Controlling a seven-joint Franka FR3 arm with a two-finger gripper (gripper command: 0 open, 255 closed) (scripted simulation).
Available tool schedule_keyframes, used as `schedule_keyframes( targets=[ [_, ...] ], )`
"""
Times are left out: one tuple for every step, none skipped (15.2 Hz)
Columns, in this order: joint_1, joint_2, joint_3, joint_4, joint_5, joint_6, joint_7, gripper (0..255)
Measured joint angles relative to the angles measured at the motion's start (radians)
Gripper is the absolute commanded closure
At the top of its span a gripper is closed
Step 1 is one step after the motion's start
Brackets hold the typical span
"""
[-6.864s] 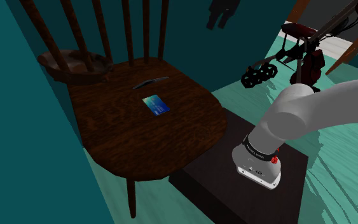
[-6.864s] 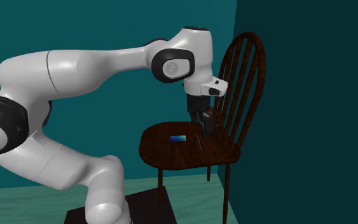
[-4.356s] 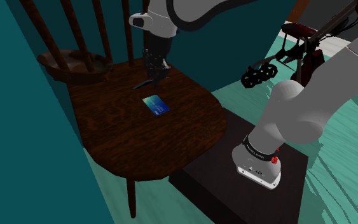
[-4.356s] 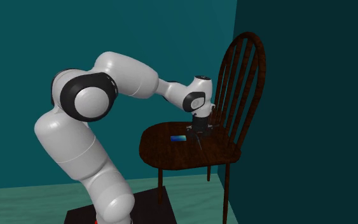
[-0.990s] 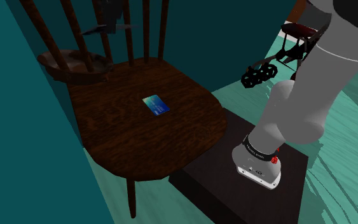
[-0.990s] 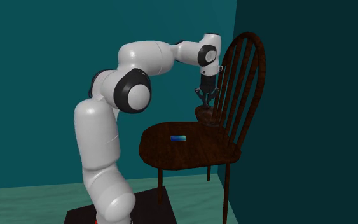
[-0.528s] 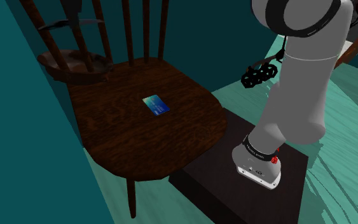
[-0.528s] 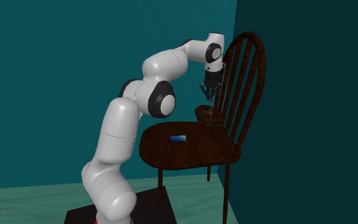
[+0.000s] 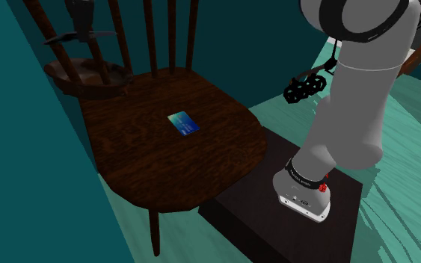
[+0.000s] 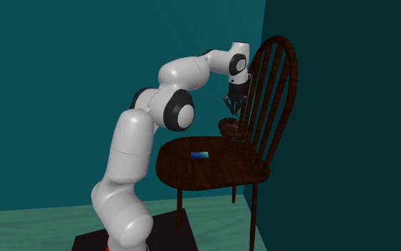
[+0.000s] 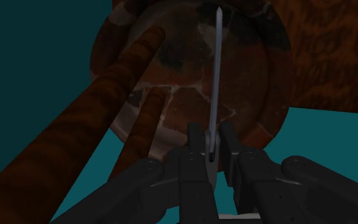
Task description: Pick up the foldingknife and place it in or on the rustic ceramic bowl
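Observation:
The folding knife (image 9: 79,34) is a thin grey bar, held level in the air among the chair's back spindles. My gripper (image 9: 81,25) is shut on it, directly above the mottled brown ceramic bowl (image 9: 81,76), which sits at the back corner of the chair seat. In the wrist view the knife (image 11: 215,76) runs forward from between my fingers (image 11: 194,145), across the bowl's (image 11: 171,95) inside. In the second exterior view the gripper (image 10: 232,107) hangs a short way over the bowl (image 10: 230,129).
A blue card (image 9: 183,123) lies mid-seat on the dark wooden chair (image 9: 201,161). Brown back spindles (image 11: 75,137) stand close beside the gripper. A teal wall runs behind the chair. A bicycle (image 9: 328,71) stands beyond the stand (image 9: 253,224).
The gripper has carried the knife toward the shoulder view's left, from beside the spindles to above the bowl, and has dipped slightly. The grip stays shut.

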Motion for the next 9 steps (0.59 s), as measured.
schedule_keyframes(
  targets=[
    [0.001, -0.007, 0.000, -0.018, -0.001, 0.020, 0.002, 255],
    [0.000, -0.010, 0.000, -0.022, -0.001, 0.026, 0.001, 255],
    [0.000, -0.018, 0.000, -0.038, -0.002, 0.040, 0.001, 255],
    [-0.001, -0.035, 0.000, -0.077, 0.000, 0.070, -0.002, 255],
    [-0.007, -0.052, 0.001, -0.111, 0.008, 0.095, -0.017, 255],
    [-0.008, -0.052, 0.002, -0.115, 0.010, 0.100, -0.020, 255],
    [-0.004, -0.058, 0.002, -0.132, 0.006, 0.118, -0.013, 255],
    [-0.001, -0.051, 0.001, -0.122, 0.000, 0.114, -0.002, 255],
    [0.002, -0.048, 0.002, -0.146, -0.001, 0.127, 0.003, 255]
  ],
)
